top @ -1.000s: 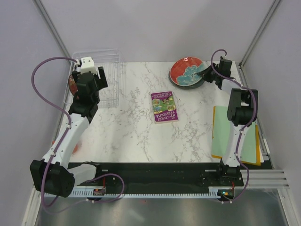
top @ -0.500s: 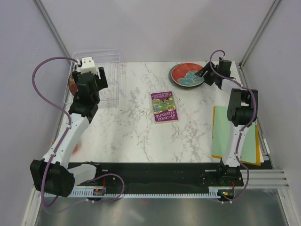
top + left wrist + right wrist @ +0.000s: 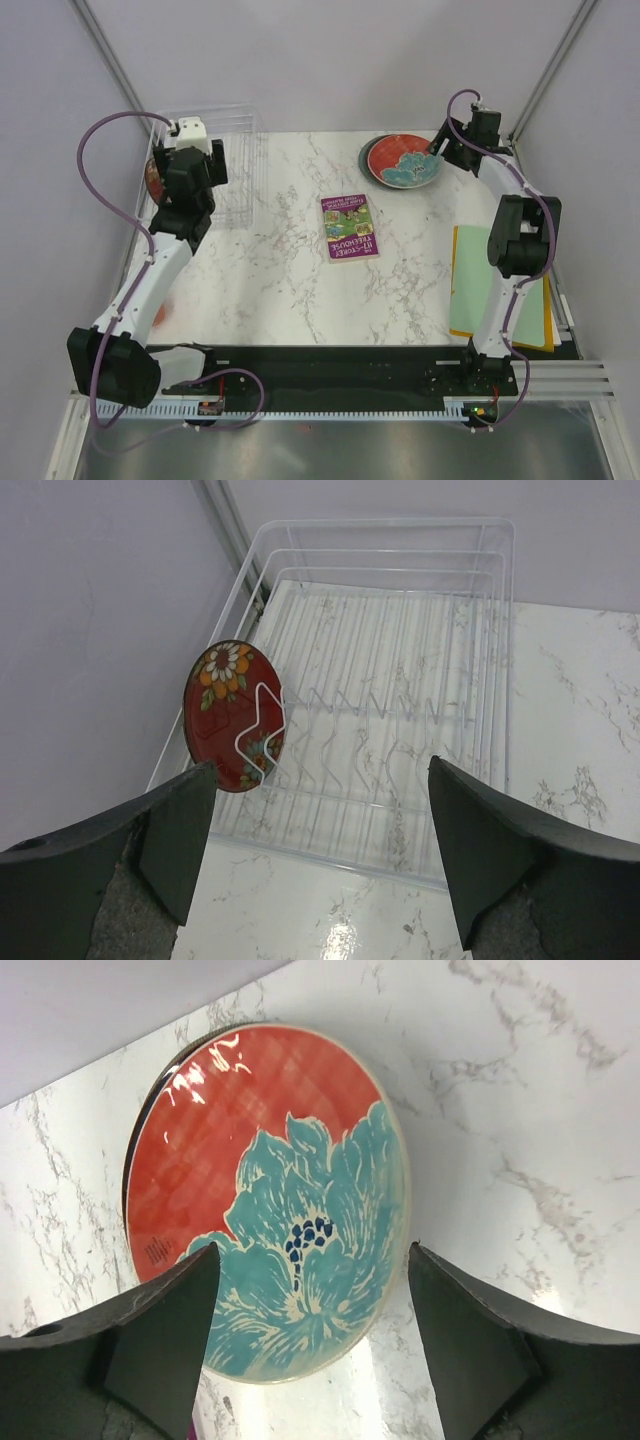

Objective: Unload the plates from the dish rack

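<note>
The clear dish rack (image 3: 225,165) (image 3: 400,670) stands at the far left corner. One red floral plate (image 3: 228,717) (image 3: 154,177) stands upright in its left-hand slots. My left gripper (image 3: 192,158) (image 3: 320,780) hovers open above the rack's near edge, with the plate just ahead of its left finger and not touched. At the far right, a red plate with a teal flower (image 3: 402,160) (image 3: 268,1195) lies flat on top of a dark-rimmed plate. My right gripper (image 3: 446,148) (image 3: 312,1260) is open just above that plate's right rim, holding nothing.
A purple book (image 3: 349,227) lies mid-table. A green folder (image 3: 495,285) lies along the right edge over a yellow sheet. Enclosure walls and corner posts stand close behind the rack and the plates.
The right gripper opened and let go of the red-and-teal plate, which settled from tilted to flat, and the gripper drew back to the right. The left gripper opened slightly wider.
</note>
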Controlling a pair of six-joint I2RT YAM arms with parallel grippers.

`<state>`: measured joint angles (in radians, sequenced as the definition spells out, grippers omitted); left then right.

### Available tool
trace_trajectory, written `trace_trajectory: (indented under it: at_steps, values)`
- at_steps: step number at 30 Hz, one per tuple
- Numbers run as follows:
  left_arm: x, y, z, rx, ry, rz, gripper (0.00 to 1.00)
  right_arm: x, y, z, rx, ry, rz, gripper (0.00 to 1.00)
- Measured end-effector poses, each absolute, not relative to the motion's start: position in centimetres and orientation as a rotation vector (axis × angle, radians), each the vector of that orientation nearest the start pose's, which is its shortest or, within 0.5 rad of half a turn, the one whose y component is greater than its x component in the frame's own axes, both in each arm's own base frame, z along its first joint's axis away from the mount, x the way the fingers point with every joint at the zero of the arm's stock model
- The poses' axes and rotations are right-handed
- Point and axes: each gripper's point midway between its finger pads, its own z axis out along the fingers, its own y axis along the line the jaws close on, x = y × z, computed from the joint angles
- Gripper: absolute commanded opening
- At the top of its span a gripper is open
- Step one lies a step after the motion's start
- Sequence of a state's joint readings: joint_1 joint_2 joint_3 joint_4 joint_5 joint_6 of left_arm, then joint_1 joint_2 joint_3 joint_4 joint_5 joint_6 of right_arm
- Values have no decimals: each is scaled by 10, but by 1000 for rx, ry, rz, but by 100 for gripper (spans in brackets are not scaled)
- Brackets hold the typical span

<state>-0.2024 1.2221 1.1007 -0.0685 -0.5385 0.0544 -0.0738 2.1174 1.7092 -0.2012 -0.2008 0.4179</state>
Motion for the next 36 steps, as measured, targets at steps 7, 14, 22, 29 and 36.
trace_trajectory:
  at_steps: [7, 14, 22, 29, 36]
  values:
    - [414, 39, 300, -201, 1766, 478, 99, 569, -2, 165, 379, 2121, 307, 85]
    - [443, 126, 277, -384, 1825, 644, 97, 511, 22, 189, 320, 2118, 326, 85]
    - [464, 167, 235, -493, 1910, 671, 96, 475, 42, 192, 261, 2101, 387, 85]
    - [475, 178, 210, -523, 1962, 608, 95, 465, 46, 172, 258, 2142, 406, 85]
    - [477, 193, 184, -589, 2000, 498, 89, 467, 52, 177, 232, 2122, 444, 85]
